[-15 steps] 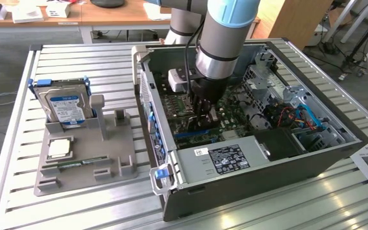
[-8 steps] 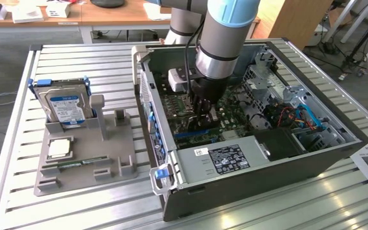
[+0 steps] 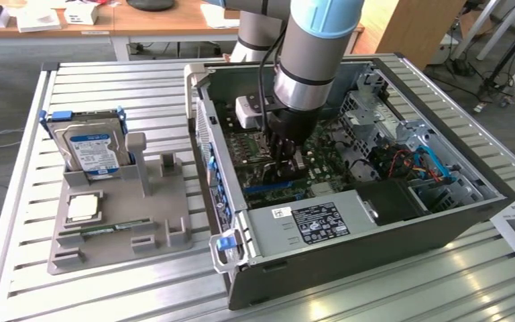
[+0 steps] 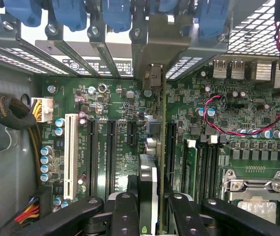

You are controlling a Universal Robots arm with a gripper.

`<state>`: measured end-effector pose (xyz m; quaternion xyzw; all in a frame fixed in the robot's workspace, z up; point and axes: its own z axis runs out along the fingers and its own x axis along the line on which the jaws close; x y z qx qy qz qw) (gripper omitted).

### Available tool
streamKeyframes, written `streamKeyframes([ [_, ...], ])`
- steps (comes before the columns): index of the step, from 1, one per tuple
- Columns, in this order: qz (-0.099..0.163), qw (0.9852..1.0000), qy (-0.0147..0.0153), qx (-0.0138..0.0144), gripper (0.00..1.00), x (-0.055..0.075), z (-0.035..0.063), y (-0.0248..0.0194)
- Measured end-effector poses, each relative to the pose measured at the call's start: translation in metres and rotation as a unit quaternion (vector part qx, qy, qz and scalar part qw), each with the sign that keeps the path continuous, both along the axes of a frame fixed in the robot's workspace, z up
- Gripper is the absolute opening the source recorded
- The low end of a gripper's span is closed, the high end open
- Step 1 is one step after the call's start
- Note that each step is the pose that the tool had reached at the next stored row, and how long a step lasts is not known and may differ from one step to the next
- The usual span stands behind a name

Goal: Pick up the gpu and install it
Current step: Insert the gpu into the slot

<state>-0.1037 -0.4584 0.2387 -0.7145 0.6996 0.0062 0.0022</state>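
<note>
- Black hand (image 4: 152,219) is clamped on the gpu (image 4: 148,184), with fingers (image 4: 125,216) pressing on either side of the card.
- The gpu stands on edge over the green motherboard (image 4: 115,105), in line with a long black slot. Its silver bracket end sits by the rear slot openings of the case. Seated or not: cannot tell.
- Exterior view: the arm (image 3: 316,60) reaches down into the open computer case (image 3: 347,251), hand near its centre.
- A grey fixture (image 3: 119,235) lies on the slatted metal table (image 3: 401,295) at 9 o'clock from the case. A blue-labelled hard drive (image 3: 92,151) stands upright at the fixture's 12 o'clock end.
</note>
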Motion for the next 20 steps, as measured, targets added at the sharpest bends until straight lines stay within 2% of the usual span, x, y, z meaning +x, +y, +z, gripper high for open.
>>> streamKeyframes([
  [4,0.0,1.0,0.0001,0.0002,0.28,0.0001,0.0003,-0.0003],
  [8,0.0,1.0,0.0031,0.0001,0.28,0.0001,0.0024,-0.0004],
  [20,0.0,1.0,0.0031,0.0001,0.28,0.0001,0.0014,-0.0004],
])
